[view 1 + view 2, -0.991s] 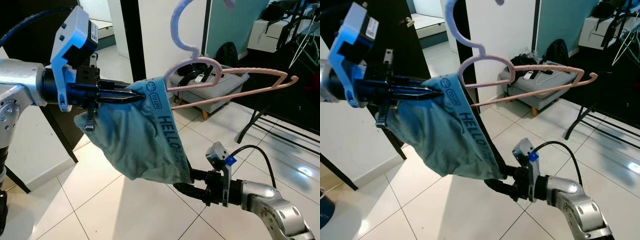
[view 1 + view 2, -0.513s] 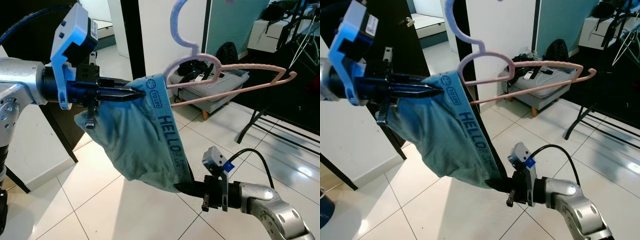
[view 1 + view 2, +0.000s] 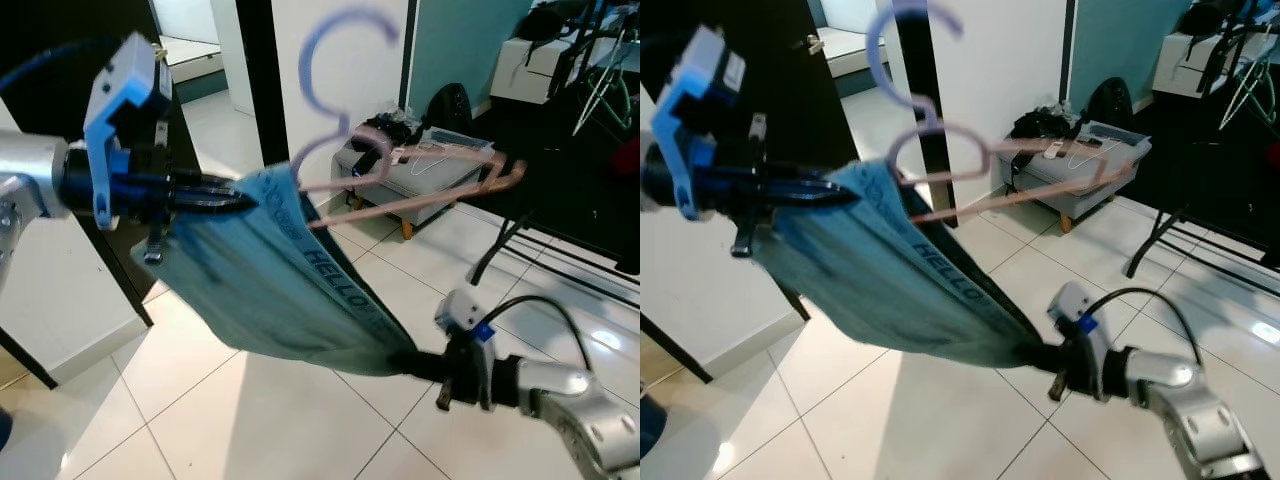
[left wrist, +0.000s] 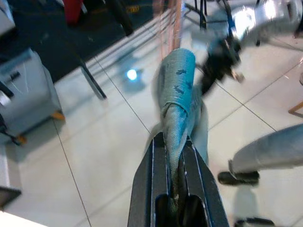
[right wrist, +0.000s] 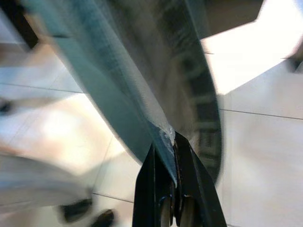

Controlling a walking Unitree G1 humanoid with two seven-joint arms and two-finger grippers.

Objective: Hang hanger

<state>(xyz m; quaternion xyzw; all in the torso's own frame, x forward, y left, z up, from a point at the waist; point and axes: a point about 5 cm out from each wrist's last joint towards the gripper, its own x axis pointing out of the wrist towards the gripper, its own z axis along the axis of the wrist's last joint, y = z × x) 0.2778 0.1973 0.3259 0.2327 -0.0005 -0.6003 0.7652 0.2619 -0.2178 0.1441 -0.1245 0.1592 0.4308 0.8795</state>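
Your left gripper [image 3: 238, 197] has its jaws pinched on the top edge of the teal garment [image 3: 270, 290], and your right gripper [image 3: 420, 364] pinches its lower corner, so the cloth stretches taut between them above the tiled floor [image 3: 230, 420]. The pink hanger [image 3: 420, 180] sits in the garment's upper edge beside the left gripper, its hook [image 3: 335, 60] up in free air. Pull further apart and the hanger could slip from the fabric and drop.
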